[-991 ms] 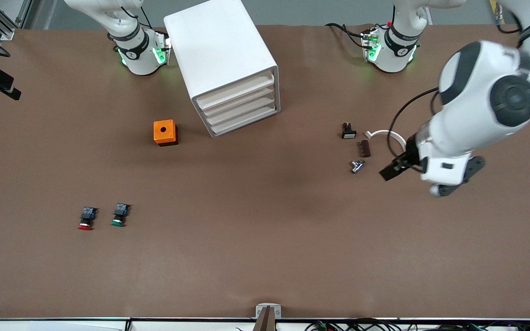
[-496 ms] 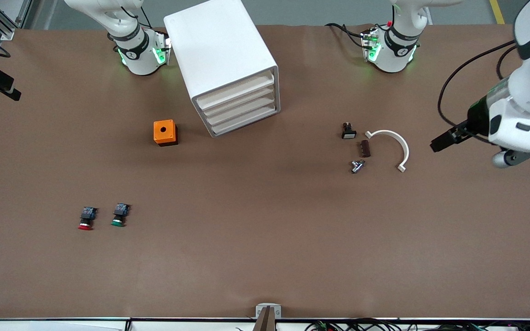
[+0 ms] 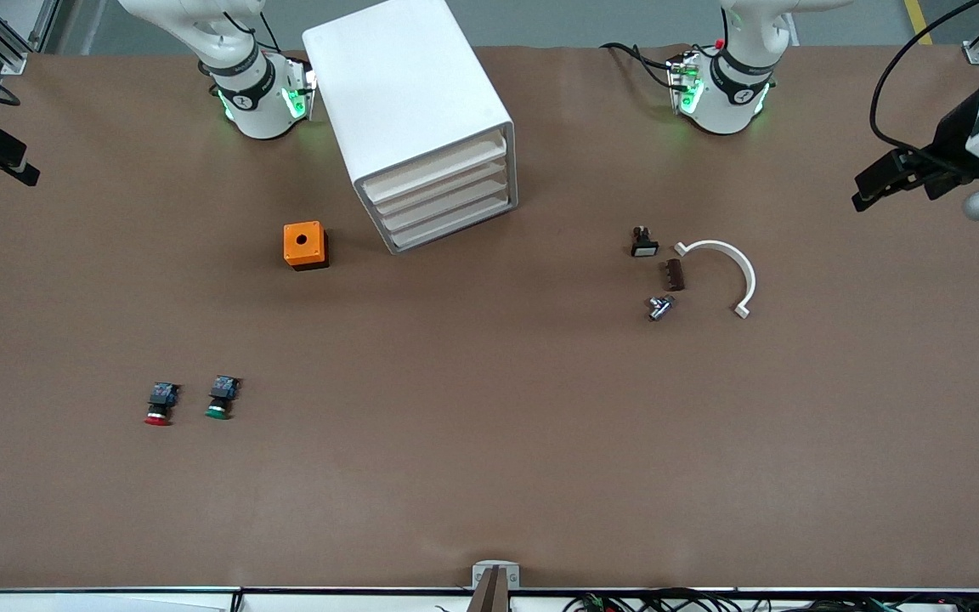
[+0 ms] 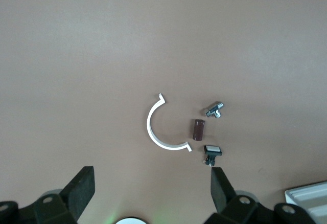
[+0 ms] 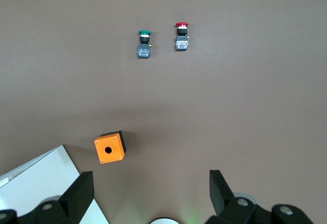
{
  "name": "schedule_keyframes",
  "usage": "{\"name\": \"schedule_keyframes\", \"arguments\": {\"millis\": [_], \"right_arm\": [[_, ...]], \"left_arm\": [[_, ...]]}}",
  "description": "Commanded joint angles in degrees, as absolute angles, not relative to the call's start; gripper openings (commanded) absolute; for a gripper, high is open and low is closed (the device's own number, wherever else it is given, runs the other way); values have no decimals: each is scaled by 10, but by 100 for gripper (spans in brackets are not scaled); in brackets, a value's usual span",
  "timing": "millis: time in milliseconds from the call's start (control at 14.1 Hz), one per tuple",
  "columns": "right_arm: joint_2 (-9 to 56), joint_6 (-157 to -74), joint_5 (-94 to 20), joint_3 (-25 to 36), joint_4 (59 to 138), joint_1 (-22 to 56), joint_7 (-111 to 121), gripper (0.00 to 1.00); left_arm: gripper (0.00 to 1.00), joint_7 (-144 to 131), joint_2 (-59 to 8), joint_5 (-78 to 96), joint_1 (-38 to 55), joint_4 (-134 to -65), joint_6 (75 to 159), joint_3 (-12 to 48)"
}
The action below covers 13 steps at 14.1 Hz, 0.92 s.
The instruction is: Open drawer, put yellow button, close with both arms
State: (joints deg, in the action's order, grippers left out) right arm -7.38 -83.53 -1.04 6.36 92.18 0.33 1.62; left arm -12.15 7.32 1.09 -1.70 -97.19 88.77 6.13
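1. The drawer (image 3: 437,167) is the top one of four in the white cabinet (image 3: 404,85). Its cream front sits flush with the three below it, fully closed.
2. The cabinet stands by the table (image 3: 489,476) edge where the arm bases are, closer to the right arm's base.
3. The left gripper (image 3: 872,183) hangs in the air over the table edge at the left arm's end, well apart from the drawer. Its fingers (image 4: 82,188) are spread wide with nothing between them.
4. The left wrist view looks down on a white curved clip (image 4: 156,132), a brown block (image 4: 197,129), a metal fitting (image 4: 215,110) and a small black switch part (image 4: 211,152), all lying close together on the table.
5. The right gripper (image 5: 149,193) is high over the table edge at the right arm's end, fingers apart and empty.
6. An orange box (image 5: 110,148) sits just beside the cabinet's corner.
7. A red-capped button (image 5: 181,36) and a green-capped button (image 5: 144,44) lie side by side toward the front-camera edge.
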Motion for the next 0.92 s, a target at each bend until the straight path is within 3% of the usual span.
{"name": "schedule_keyframes", "arguments": {"millis": [0,850], "right_arm": [[-92,-844,-9,55,939,-4,10,100],[-92,-857,6,54,939,-3,16,100]], "left_arm": [[100,-95,100,-19,-9,-998,893,60],[100,-62,70,-19,-9,-935,868,61]]}}
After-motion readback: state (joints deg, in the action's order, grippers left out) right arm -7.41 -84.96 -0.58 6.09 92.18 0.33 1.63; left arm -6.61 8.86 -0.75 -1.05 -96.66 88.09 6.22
